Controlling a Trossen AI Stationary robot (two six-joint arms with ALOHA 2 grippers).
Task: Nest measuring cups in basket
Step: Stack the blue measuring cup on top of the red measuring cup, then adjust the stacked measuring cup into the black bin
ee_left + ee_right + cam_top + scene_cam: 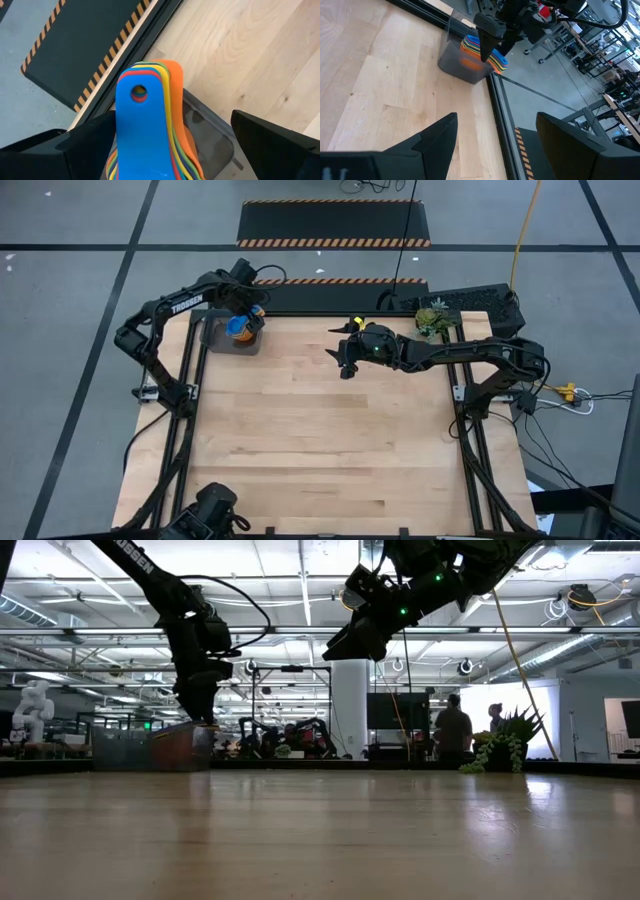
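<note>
— Jaws on both arms, spread or closed?
— Spread on both. Starting at the left: the left gripper [243, 321] hangs with its jaws apart directly over the basket [218, 332], at the far left corner of the wooden surface [320, 440], with nothing pinched between them.

— And the measuring cups?
— The measuring cups [240, 328] are nested in one stack inside the basket. From the left wrist camera, their flat handles fan out between the dark fingers [75, 145]: a blue one [142, 125] on top, an orange one [175, 90] beside it, with thin edges of red, green and yellow between.

— Can you count all seven?
— No, the lower ones are hidden.

— Moving right?
— The right gripper [346, 358] hovers above the far middle of the surface, well apart from the basket, jaws wide and empty. Its camera looks across at the basket [457, 65] and the coloured stack [480, 52], with the left gripper [487, 42] above them.

— Farther right?
— A green plant sprig [434, 318] sits at the far right corner. Two people [452, 730] stand in the room beyond.
</note>
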